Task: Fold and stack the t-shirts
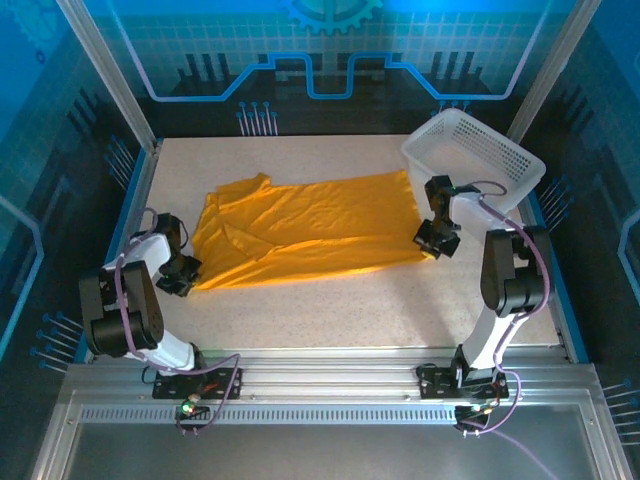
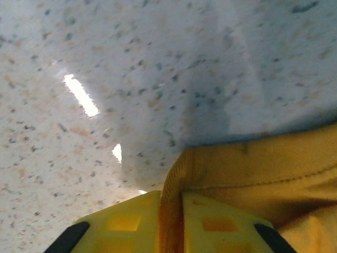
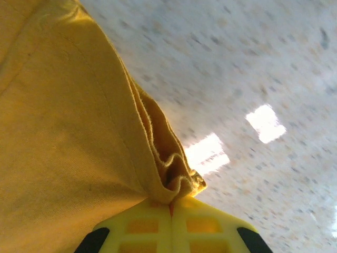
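Pinching a ridge of hem between its two yellow pads [image 2: 126,221], the left claw [image 2: 171,199] is closed on the t-shirt [image 1: 300,230]. The cloth stands up as a narrow ribbed fold in the slot between the pads. From there the shirt spreads away to the right, and bare speckled desk [image 1: 350,310] lies beyond it. From the top camera this claw sits low at the shirt's near left corner, close to the left edge of the desk.

The right claw [image 3: 172,203] is also closed on the shirt. Its pads meet with almost no gap, and a small bunch of layered orange-yellow cloth is crumpled at their tip. From that bunch the cloth runs off to the left, and the desk shows to the right. From above this claw sits at the shirt's near right corner, toward the right edge of the desk.

Between the two claws the shirt lies spread across the middle of the desk, wrinkled. One sleeve points toward the far left, and a crease crosses its left part.

A white mesh basket [image 1: 470,155] stands tilted in the far right corner of the desk, just beside the shirt's far right corner. Whether they touch I cannot tell.
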You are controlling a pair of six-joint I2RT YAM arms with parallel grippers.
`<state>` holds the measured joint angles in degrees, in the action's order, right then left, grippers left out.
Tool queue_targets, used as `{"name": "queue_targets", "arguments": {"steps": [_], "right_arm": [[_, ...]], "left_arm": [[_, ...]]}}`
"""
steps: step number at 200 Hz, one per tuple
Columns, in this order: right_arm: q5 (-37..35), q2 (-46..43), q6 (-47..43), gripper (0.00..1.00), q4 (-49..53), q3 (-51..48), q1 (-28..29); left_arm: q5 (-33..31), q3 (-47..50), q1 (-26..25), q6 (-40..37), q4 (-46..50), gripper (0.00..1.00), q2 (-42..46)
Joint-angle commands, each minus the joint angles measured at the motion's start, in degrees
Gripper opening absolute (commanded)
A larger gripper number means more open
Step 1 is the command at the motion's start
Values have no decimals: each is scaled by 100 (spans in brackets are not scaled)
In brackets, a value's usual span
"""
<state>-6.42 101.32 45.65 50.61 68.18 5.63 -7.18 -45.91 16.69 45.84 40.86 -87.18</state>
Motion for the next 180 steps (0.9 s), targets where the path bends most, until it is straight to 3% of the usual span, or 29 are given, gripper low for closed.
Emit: {"name": "queue_targets", "arguments": {"steps": [1,75,94,117,127,161,180], "right_arm": [[-260,-366,253,0,333,-401,25],[-250,-1119,683,0,368,-1375,4],[-133,-1070,663,0,322,-1363,-11],[-168,-1164,591,29,408,-1211,-17],[-277,-1245,541,37,501,-1100,10],[-594,-1592,134,42,536,-698,340],[-89,-1684,-453,44,-83,-585,721]], "left_arm": [[-288,181,-41,-97,289,20,212],[-567,394,-25,90,435,21,398],[-541,354,-25,124,455,26,386],[-629,298,-25,270,552,29,744],[-643,214,-36,310,612,33,940],[-486,-259,-505,554,701,40,1447],[393,-316,-1052,826,262,44,1381]]}}
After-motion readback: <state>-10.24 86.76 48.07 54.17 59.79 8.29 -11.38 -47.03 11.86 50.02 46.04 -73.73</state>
